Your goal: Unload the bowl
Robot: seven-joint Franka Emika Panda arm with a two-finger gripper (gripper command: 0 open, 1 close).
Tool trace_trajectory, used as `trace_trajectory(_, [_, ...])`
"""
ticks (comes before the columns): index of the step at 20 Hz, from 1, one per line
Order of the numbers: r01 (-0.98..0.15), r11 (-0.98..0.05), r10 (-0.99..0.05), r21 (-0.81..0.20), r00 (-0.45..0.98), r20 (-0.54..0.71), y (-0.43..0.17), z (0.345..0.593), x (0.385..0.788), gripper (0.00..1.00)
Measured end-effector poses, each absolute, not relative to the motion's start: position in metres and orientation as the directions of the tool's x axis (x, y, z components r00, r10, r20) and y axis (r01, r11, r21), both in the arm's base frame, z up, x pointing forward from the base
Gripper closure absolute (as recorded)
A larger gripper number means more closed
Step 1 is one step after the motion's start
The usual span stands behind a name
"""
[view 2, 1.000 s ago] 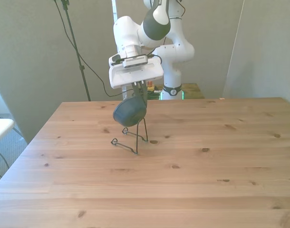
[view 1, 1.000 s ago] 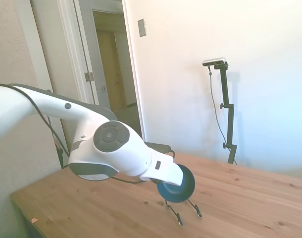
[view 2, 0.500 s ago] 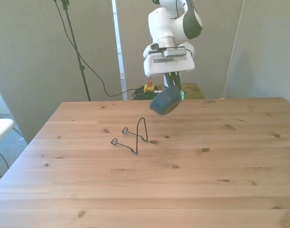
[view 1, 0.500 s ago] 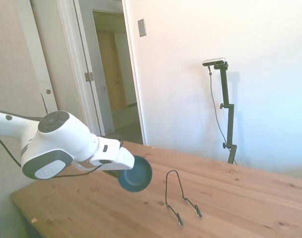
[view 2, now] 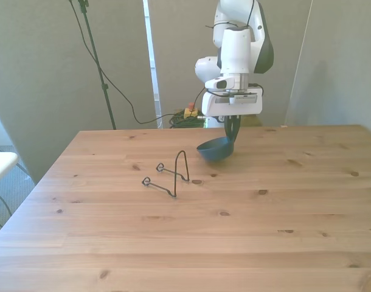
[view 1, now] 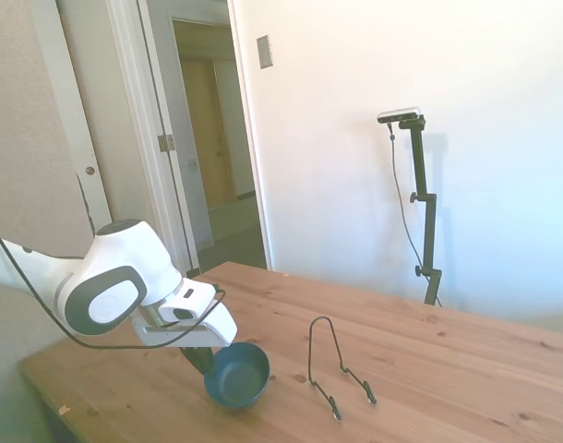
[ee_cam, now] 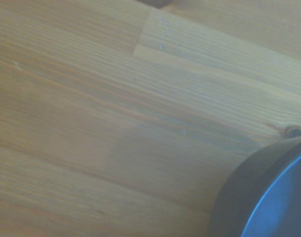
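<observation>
gripper (view 2: 233, 129): I am clamping the rim of the bowl (view 2: 214, 149) | bowl: hanging mouth-up, low over the table (view 2: 246, 243), well apart from the wire stand (view 2: 172, 173) | reason: pinching the rim is keeping it tilted before set-down | contact with wood: cannot tell

Wire stand (view 2: 172, 177) on wooden table (view 2: 246, 243).
Thin black wire, empty, its upright loop rising from two feet that rest on the boards; open doorway (view 1: 212, 138) behind.
</observation>
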State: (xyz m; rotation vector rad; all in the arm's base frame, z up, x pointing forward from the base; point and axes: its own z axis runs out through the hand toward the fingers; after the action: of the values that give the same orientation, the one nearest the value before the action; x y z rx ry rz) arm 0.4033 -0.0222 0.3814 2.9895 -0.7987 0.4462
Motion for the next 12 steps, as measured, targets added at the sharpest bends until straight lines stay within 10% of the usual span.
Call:
trace_trajectory(11, [-0.594,-0.803,-0.583,0.052,0.801,0.135,-0.025,0.374,0.453,1.00])
trace_trajectory(12, [-0.593,-0.803,-0.583,0.057,0.802,0.130,-0.026,0.373,0.457,0.00])
